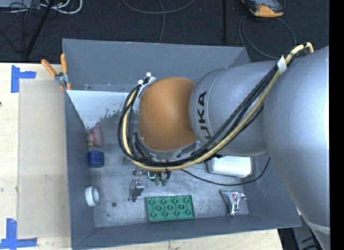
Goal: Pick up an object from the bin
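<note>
Hanging near a flat green studded brick (169, 208), the gripper (153, 177) hides whether it is open.

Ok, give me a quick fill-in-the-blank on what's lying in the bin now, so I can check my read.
The flat studded plastic plate near the grey metal bin's lower wall is ____ in colour.
The small blue cylinder lies between a pinkish lump and a small ____ round cap.
The white rectangular box lies to the plate's ____ in the view.
The gripper hangs up and to the ____ of that plate.
Missing words: green, white, right, left.
</note>
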### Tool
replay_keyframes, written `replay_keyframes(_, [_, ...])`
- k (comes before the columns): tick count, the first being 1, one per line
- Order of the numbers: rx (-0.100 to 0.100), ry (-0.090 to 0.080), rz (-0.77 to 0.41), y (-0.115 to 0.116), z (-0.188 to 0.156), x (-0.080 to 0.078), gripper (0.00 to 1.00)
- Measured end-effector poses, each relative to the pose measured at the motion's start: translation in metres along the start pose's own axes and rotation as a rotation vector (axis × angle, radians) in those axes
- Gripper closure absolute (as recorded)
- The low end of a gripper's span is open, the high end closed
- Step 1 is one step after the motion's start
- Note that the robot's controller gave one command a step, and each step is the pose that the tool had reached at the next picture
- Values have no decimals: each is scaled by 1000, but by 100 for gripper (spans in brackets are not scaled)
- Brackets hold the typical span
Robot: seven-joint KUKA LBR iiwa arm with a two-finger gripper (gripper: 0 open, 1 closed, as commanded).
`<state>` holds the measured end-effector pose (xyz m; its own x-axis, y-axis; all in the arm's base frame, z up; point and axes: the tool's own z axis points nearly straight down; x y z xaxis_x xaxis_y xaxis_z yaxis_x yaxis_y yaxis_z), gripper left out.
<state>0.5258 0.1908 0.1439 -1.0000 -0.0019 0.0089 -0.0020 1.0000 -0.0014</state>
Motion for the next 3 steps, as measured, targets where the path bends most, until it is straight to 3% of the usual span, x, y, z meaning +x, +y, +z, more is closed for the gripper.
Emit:
replay_keyframes(1, [3, -4, -162, -72, 5, 30, 0])
replay_keyframes(2, [-2, -14, -383, -84, 70, 30, 0])
replay_keyframes(3, [-2, -14, -379, -85, 69, 30, 100])
